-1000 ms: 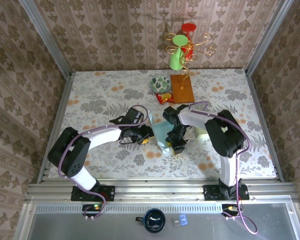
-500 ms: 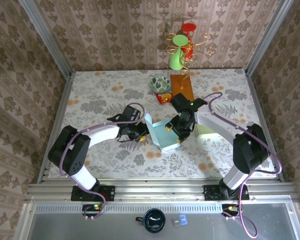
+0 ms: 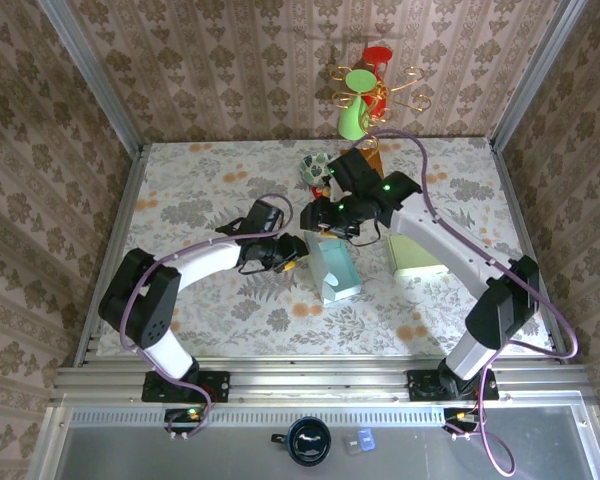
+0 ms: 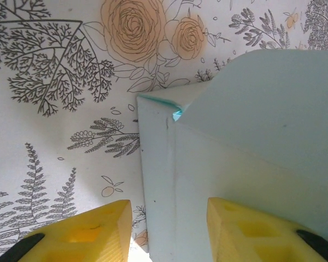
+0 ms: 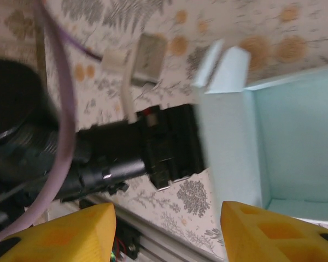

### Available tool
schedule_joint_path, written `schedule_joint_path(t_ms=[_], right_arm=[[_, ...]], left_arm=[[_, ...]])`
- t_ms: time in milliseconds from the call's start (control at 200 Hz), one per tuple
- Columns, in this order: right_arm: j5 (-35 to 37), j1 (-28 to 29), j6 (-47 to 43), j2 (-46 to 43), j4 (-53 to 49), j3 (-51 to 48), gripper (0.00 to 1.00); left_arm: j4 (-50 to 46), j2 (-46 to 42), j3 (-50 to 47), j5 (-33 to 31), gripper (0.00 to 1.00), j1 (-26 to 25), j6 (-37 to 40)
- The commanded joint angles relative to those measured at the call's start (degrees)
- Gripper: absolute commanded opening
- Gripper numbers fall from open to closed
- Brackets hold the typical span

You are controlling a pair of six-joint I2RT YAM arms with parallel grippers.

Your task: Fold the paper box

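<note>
From above, the pale-blue paper box (image 3: pixel 335 272) stood mid-worktop (image 3: pixel 200 200) between both arms; the left wrist view came closer: the left fingers (image 4: pixel 93 232) were part-open, straddling one creased wall, a gap showing beside it; the right fingers (image 5: pixel 71 229) gaped wide, empty, above the back end of the box's raised left wall.

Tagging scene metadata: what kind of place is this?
Probably a robot test cell dressed as a home: wallpapered walls in an aluminium frame, a floral tablecloth, and a metal mounting rail at the near edge.
</note>
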Motion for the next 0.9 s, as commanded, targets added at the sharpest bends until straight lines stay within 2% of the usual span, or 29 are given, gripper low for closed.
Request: schedule_joint_path(t_ms=[0, 105, 215, 545, 700, 895], right_arm=[[-1.4, 1.3, -6.8, 3.6, -6.9, 2.7, 0.52], [1.9, 1.5, -7.9, 5.7, -11.2, 4.5, 0.50], [5.6, 1.5, -8.6, 4.0, -12.3, 4.7, 0.51], [7.8, 0.3, -8.1, -0.8, -10.9, 4.0, 0.55], [1.7, -3.8, -9.4, -1.9, -8.2, -1.2, 0.60], [-2.2, -3.4, -12.9, 3.5, -9.5, 1.5, 0.57]], left_arm=[[-2.1, 1.1, 1.9, 0.5, 0.42, 0.1, 1.4], [-2.4, 1.0, 1.9, 0.4, 0.41, 0.0, 1.6], [-2.6, 0.6, 1.6, 0.3, 0.42, 0.1, 1.7], [-2.7, 0.1, 1.4, -0.1, 0.41, -0.3, 1.8], [-2.7, 0.2, 1.7, -0.2, 0.42, -0.7, 1.8], [-2.9, 0.6, 2.0, -0.5, 0.42, -1.1, 1.8]])
